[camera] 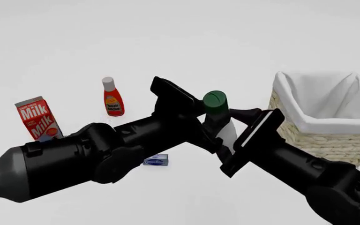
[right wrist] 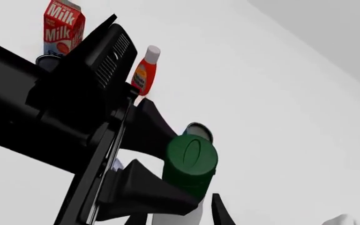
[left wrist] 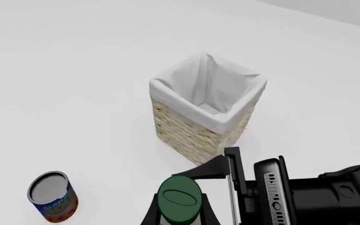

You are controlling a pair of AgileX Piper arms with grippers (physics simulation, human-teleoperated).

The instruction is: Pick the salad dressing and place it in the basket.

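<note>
The salad dressing (camera: 217, 105), a white bottle with a dark green cap, is held off the table between the two arms. My left gripper (camera: 215, 130) is shut on it just below the cap; in the left wrist view its fingers flank the cap (left wrist: 180, 199). My right gripper (camera: 234, 137) reaches in from the other side, and its fingers stand wide apart around the white body, as the right wrist view (right wrist: 176, 216) also shows. The wicker basket (camera: 305, 133) with its white lining stands to the right of the bottle, and its lined rim shows in the left wrist view (left wrist: 186, 104).
A red milk carton (camera: 37, 117) and a red bottle with a white cap (camera: 112, 97) stand at the far left. A small blue box (camera: 157, 161) lies under the left arm. A tin can (left wrist: 53, 196) stands on the table.
</note>
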